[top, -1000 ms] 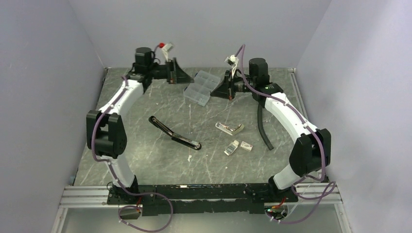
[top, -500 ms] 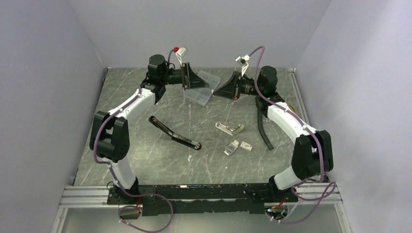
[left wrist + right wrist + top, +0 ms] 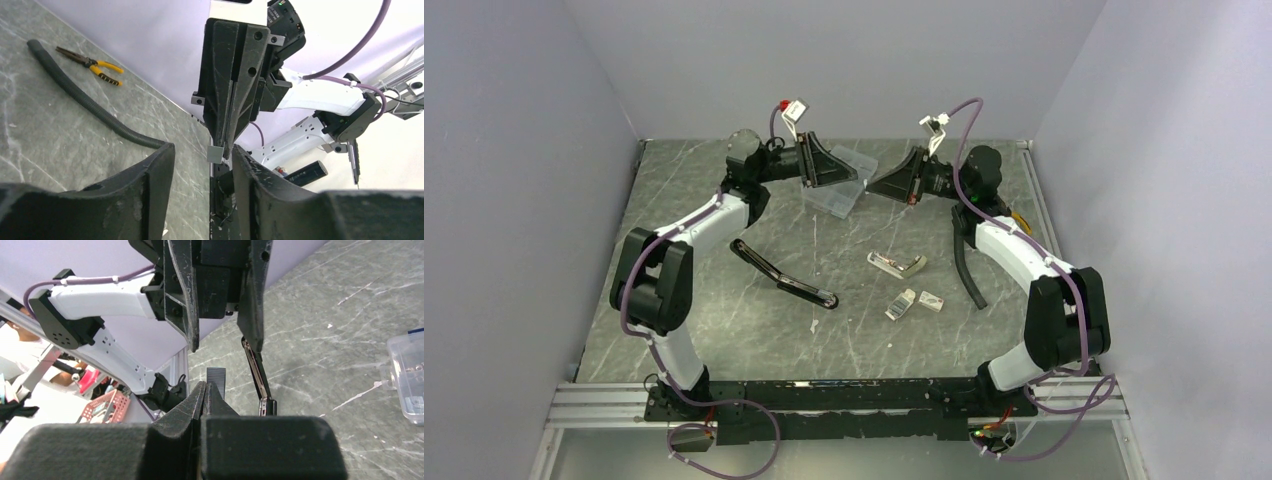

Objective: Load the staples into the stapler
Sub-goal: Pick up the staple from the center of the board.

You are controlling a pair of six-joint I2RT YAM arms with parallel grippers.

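We judge this a mid-air handover over the case (image 3: pixel 836 192). Our right gripper (image 3: pixel 226 150) is pinched shut on the staples (image 3: pixel 215 154), a small grey piece showing at its tip. Our left gripper (image 3: pixel 225 347) stands about half open, one finger on either side of that tip, holding nothing. We should centre the left pads on the free end, close squarely, and release the right only once that grip is firm. The stapler (image 3: pixel 784 276) lies open on the table, well apart
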